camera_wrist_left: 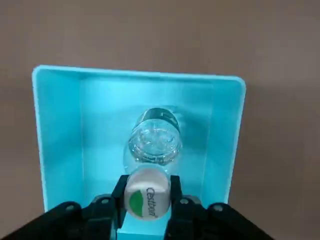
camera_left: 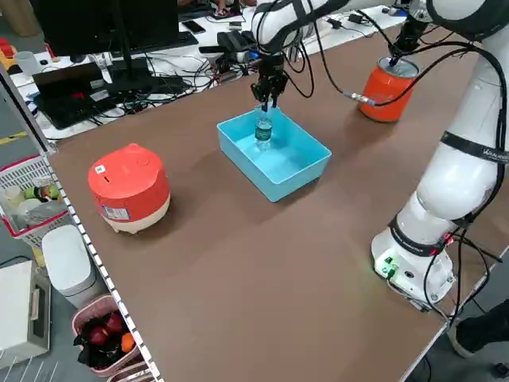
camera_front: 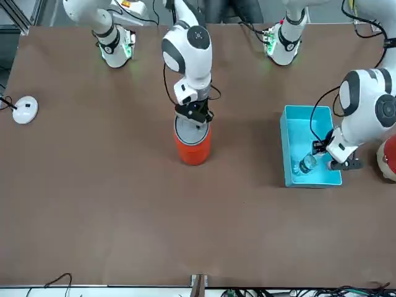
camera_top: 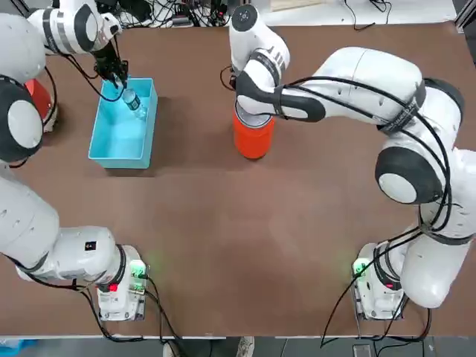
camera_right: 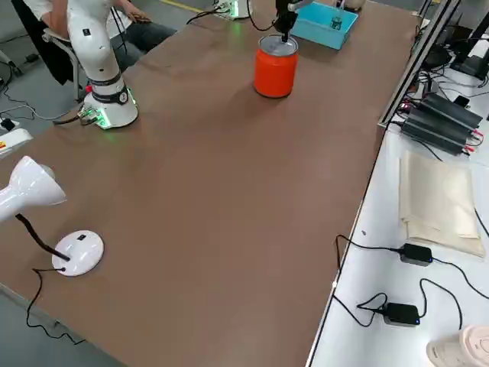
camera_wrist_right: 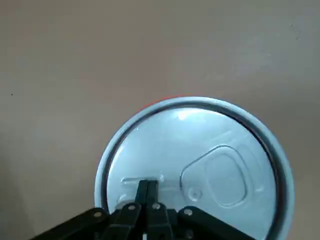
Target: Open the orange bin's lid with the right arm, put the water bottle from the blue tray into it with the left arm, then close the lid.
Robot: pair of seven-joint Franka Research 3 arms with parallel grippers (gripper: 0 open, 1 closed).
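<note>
The orange bin [camera_top: 253,140] stands upright at mid-table, its grey lid [camera_wrist_right: 210,160] lying level in the rim. My right gripper [camera_wrist_right: 148,189] is shut, its fingertips together and pressed onto the lid near its edge; the front view shows the right gripper [camera_front: 195,117] directly above the bin [camera_front: 193,147]. The water bottle [camera_wrist_left: 152,142] stands upright inside the blue tray [camera_top: 111,147]. My left gripper [camera_wrist_left: 146,199] is closed on the bottle's white cap. I cannot tell whether the bottle [camera_left: 263,131] still touches the tray floor.
A red-orange rounded appliance with a beige base [camera_left: 127,187] sits beyond the tray, toward the table's left edge. A white desk lamp [camera_front: 25,110] stands at the table's right edge. Cables and monitors line the far side, and a seated person [camera_right: 114,15] is beside the table.
</note>
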